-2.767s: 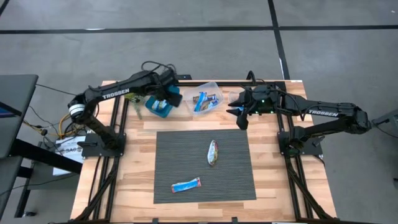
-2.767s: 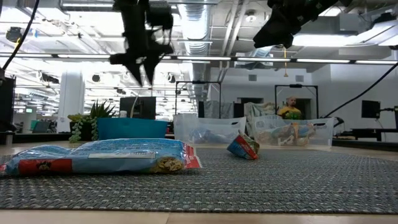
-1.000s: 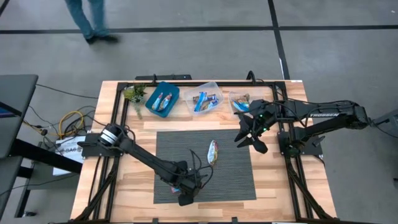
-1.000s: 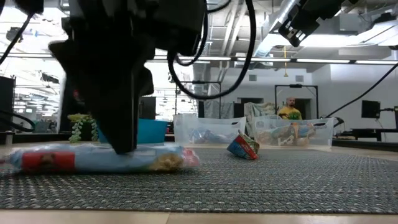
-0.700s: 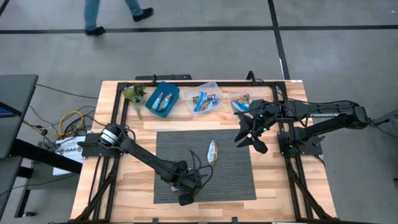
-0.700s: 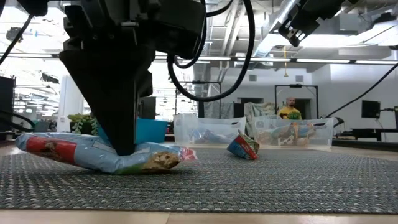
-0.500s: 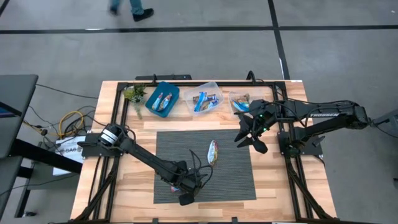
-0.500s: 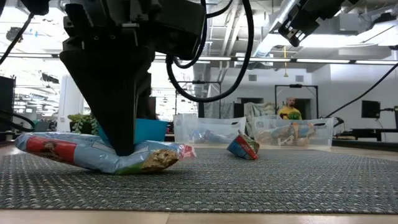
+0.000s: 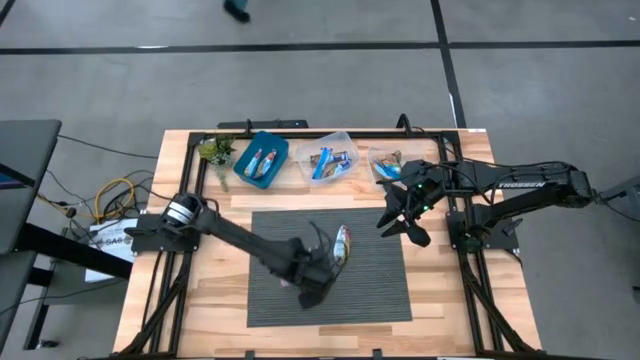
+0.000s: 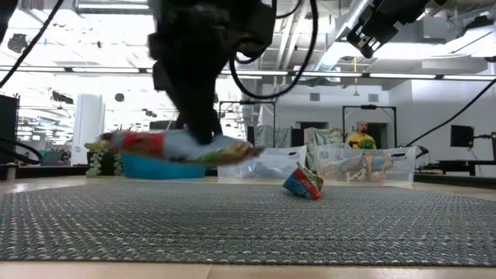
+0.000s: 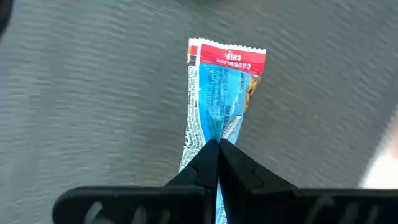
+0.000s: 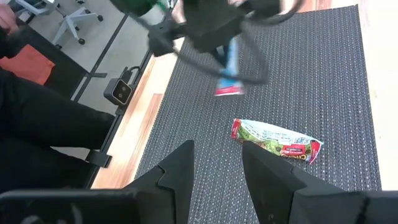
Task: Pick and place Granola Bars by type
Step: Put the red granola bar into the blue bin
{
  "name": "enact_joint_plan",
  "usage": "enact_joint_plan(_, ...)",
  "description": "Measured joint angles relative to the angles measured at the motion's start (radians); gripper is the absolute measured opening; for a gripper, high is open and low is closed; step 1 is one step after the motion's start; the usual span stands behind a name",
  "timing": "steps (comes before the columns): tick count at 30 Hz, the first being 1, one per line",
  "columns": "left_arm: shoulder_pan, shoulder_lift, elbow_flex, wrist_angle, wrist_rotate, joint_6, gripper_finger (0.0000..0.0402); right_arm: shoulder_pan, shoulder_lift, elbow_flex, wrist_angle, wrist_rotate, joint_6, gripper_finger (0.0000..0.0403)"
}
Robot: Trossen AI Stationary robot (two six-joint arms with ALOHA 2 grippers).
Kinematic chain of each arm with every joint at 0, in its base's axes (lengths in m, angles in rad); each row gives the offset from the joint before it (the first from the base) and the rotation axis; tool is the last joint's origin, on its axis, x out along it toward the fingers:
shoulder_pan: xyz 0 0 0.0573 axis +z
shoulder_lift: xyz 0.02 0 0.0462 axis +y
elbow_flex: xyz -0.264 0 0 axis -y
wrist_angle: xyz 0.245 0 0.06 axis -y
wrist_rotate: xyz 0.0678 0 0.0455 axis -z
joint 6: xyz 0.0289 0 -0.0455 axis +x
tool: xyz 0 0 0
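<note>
Left claw (image 11: 217,149) pinches blue bar (image 11: 219,87) lengthwise; apparently level above mat (image 10: 310,232).

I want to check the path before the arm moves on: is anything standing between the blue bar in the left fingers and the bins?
Nothing visible does. The left gripper holds the blue bar above the mat; the green bar lies beside the route to the teal bin.

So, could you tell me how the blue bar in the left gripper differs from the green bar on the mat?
The blue bar is pinched mid-length by the shut left gripper and hangs clear above the mat; the green bar lies flat on the mat, untouched. The blue bar's wrapper is blue with red ends, the green bar's silvery-green with red ends. The right gripper hovers open, nearer the green bar. Both bars are flat, shiny wrapped bars.
</note>
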Motion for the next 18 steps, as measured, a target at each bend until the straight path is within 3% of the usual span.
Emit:
enact_joint_plan(6,0.123,-0.046,0.048,-0.254,-0.143,-0.084,0.0000,0.000,0.000,0.000,0.001,0.001,0.000,0.0126)
enact_joint_plan(11,0.248,-0.162,0.050,-0.369,-0.253,-0.120,0.0000,-0.001,0.000,0.000,0.004,0.041,-0.001,0.0126)
enact_joint_plan(14,0.336,-0.233,0.050,-0.429,-0.298,-0.118,0.0000,-0.002,0.000,0.000,0.013,0.129,0.005,0.0126)
enact_joint_plan(18,0.470,-0.327,0.037,-0.450,-0.345,-0.058,0.0000,-0.002,0.000,0.000,0.080,0.327,0.004,0.0126)
